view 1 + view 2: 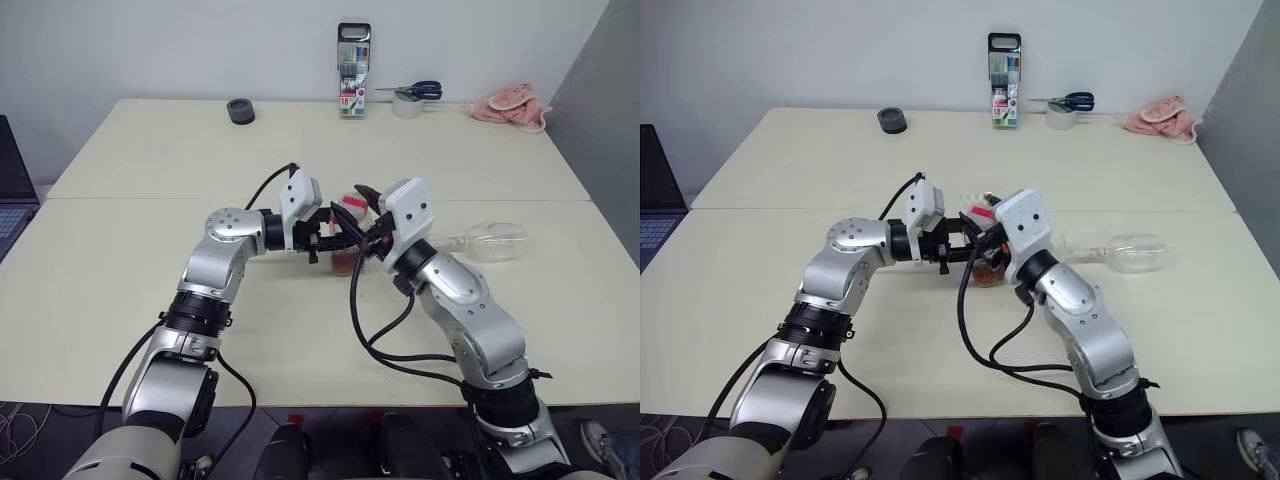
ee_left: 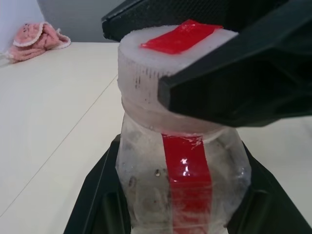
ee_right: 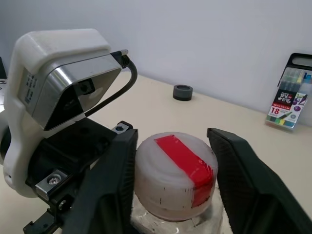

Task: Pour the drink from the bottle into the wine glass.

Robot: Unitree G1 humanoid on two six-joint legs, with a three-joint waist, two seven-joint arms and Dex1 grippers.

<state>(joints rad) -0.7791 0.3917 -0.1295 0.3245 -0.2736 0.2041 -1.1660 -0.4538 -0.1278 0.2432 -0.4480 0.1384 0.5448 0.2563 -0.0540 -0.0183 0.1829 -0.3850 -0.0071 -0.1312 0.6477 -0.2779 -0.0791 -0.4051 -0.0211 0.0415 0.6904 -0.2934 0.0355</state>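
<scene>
Bottle [image 2: 183, 190] stands upright near the table [image 1: 120, 280] centre, clamped around its body by the left gripper [image 2: 180, 214], amber drink [image 1: 345, 264] in its base. Right gripper [image 3: 170, 180] straddles the white cap [image 3: 175, 173], one finger against it, the other slightly clear. Wine glass [image 1: 492, 243] lies on its side, well to the right.

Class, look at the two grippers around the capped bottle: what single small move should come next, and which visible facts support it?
Probably the right gripper should finish closing on the white cap and twist it off. The left gripper is shut on the bottle, holding it upright, while the right fingers straddle the cap, one with a gap showing. The cap is on, so nothing can pour; the wine glass lies on its side.
</scene>
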